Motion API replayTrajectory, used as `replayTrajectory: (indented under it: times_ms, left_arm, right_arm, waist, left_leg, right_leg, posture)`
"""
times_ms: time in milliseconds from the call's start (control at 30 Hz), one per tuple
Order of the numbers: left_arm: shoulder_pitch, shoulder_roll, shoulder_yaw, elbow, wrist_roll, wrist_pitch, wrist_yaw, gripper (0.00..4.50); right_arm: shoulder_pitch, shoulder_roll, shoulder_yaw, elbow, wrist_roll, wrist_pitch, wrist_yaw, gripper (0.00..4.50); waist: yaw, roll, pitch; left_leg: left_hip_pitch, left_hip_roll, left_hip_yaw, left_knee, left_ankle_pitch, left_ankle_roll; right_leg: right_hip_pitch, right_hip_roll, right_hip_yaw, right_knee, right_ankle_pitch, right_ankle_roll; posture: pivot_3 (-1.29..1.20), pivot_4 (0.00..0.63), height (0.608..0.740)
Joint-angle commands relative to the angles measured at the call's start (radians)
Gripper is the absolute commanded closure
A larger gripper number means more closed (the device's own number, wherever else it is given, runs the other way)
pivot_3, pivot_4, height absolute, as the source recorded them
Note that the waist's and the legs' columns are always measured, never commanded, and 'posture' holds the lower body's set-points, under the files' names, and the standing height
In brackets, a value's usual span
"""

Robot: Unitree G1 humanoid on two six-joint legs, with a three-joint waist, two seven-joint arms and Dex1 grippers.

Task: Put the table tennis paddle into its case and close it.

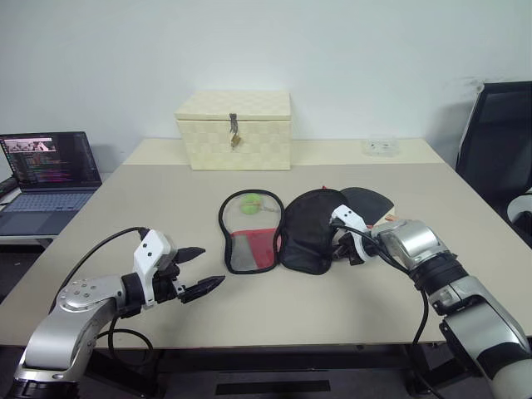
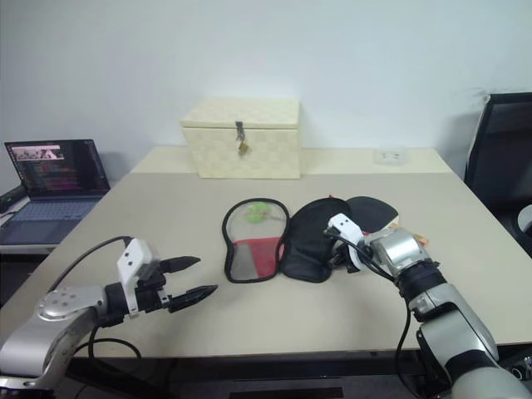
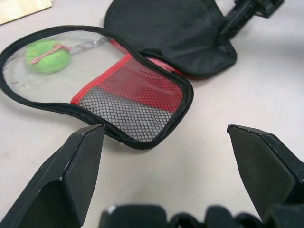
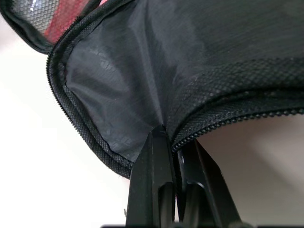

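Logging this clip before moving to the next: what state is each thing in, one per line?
case: unzipped, spread open flat on the table
paddle: outside the case, partly under its black flap
cream box: lid down, latched
laptop: open, screen lit
left gripper: fingers open, holding nothing
right gripper: shut on the case's edge

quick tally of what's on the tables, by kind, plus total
Table tennis paddle: 1
Zip case, lying open: 1
Green round charm: 1
Cream latched box: 1
Laptop, on the side table: 1
Small clear item at the far edge, kind unclear: 1
Total: 6
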State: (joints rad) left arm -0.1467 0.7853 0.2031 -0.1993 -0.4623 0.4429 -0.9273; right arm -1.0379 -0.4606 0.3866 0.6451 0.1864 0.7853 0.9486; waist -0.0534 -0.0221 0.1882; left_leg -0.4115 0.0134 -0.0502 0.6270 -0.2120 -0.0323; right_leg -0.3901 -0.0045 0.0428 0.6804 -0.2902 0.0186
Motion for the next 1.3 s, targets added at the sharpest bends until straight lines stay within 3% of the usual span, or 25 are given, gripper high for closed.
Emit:
replayTrajectory:
  times_ms: [33,200,267,467,667,767,900,1100,1300]
  left_arm:
    - [-0.007,0.004,0.013,-0.033,0.001,-0.023,0.003,0.0]
    - [-0.002,0.003,0.014,-0.033,0.003,-0.025,0.005,0.0]
    - [-0.004,0.002,0.011,-0.032,0.005,-0.028,0.005,0.0]
    - [-0.026,-0.004,-0.007,-0.017,0.011,-0.036,0.004,0.0]
    - [-0.045,-0.011,-0.016,-0.006,0.014,-0.044,0.0,0.0]
    - [-0.062,-0.026,-0.023,-0.016,-0.003,-0.03,0.0,0.0]
    - [-0.105,-0.046,-0.039,-0.034,-0.045,0.01,-0.015,0.0]
    - [-0.209,-0.045,-0.082,-0.01,-0.06,0.037,-0.048,0.0]
    - [-0.256,-0.04,-0.104,0.012,-0.049,0.041,-0.06,0.0]
  right_arm:
    - [-0.058,0.018,-0.008,0.078,-0.051,-0.085,0.031,4.47]
    - [-0.097,0.036,-0.035,0.179,-0.1,-0.148,0.035,4.47]
    - [-0.106,0.026,-0.044,0.206,-0.116,-0.167,0.041,4.07]
    - [-0.105,-0.012,-0.064,0.207,-0.147,-0.193,0.067,2.19]
    - [-0.065,-0.124,-0.123,0.124,-0.128,-0.177,0.118,0.07]
    - [-0.057,-0.201,-0.166,0.145,-0.142,-0.254,0.104,0.03]
    - [-0.103,-0.235,-0.232,0.314,-0.165,-0.337,-0.028,0.03]
    - [-0.161,-0.199,-0.289,0.565,-0.203,-0.473,-0.235,0.03]
    - [-0.161,-0.125,-0.332,0.657,-0.218,-0.534,-0.349,0.03]
  waist:
    - [0.0,0.0,0.0]
    - [0.0,0.0,0.0]
    - [0.0,0.0,0.0]
    - [0.0,0.001,0.0]
    - [0.003,0.001,0.001]
    - [0.005,0.001,0.001]
    - [0.005,0.001,0.001]
    - [-0.002,0.001,0.001]
    - [-0.006,0.001,0.001]
  left_leg:
    - [0.0,0.0,0.0,0.0,0.0,0.0]
    - [0.0,0.0,0.0,0.0,0.0,0.0]
    - [0.0,0.0,-0.001,0.0,0.0,0.0]
    - [0.0,0.0,-0.001,0.0,0.0,0.0]
    - [-0.001,-0.001,-0.001,0.0,0.0,0.0]
    - [-0.001,-0.001,-0.001,0.0,0.0,0.0]
    - [-0.001,-0.001,0.0,0.001,0.0,0.0]
    - [-0.001,-0.001,0.0,0.0,0.0,0.0]
    - [-0.001,-0.001,0.001,0.0,0.0,0.0]
  right_leg:
    - [0.0,0.0,0.0,0.0,0.0,0.0]
    - [0.0,0.0,0.0,0.0,0.0,0.0]
    - [0.0,0.0,0.0,0.0,0.0,0.0]
    - [0.0,-0.001,0.0,0.0,0.0,0.0]
    - [0.0,-0.001,-0.001,0.0,0.0,0.0]
    - [0.0,-0.001,-0.001,0.0,0.0,0.0]
    - [0.0,-0.001,0.0,0.0,0.0,0.0]
    - [0.0,0.001,0.0,0.0,0.0,0.0]
    - [0.0,0.002,0.001,0.0,0.0,0.0]
  posture:
    - [0.0,0.15,0.74]
    - [0.0,0.15,0.74]
    - [0.0,0.15,0.74]
    - [0.0,0.15,0.74]
    - [0.0,0.15,0.74]
    - [0.0,0.15,0.74]
    - [0.0,0.15,0.74]
    - [0.0,0.15,0.74]
    - [0.0,0.15,0.74]
